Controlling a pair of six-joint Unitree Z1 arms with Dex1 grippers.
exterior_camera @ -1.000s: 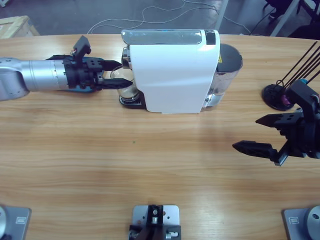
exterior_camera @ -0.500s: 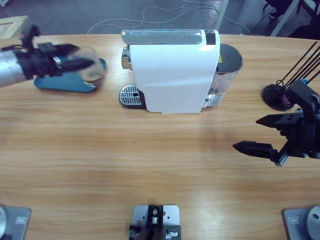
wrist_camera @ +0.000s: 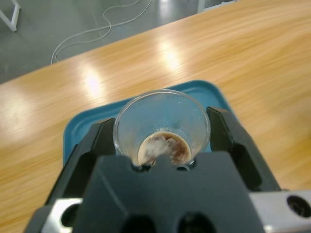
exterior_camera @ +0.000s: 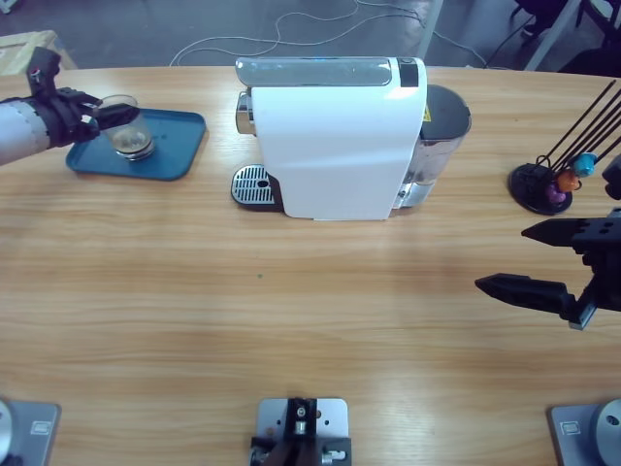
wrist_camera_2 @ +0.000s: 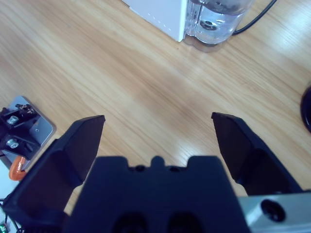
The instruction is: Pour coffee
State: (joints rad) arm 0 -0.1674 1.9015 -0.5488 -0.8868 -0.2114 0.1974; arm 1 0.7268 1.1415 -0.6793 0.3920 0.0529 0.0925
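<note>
Left gripper (exterior_camera: 109,120) closed around clear glass (exterior_camera: 124,127) at table's 10 o'clock, over blue tray (exterior_camera: 179,146), coffee (wrist_camera: 163,148) a shallow dark layer in its bottom, right gripper (exterior_camera: 549,260) wide open, empty, at 3 o'clock, white machine (exterior_camera: 335,136) at 12 o'clock.

Camera layout: one fixed overhead, two wrist-mounted.
High view looks down at an angle on the long wooden table (exterior_camera: 310,291); left wrist looks closely down at the blue plastic tray (wrist_camera: 87,121), shared with overhead; right wrist faces, seemingly obliquely, the white coffee machine (wrist_camera_2: 160,14).
</note>
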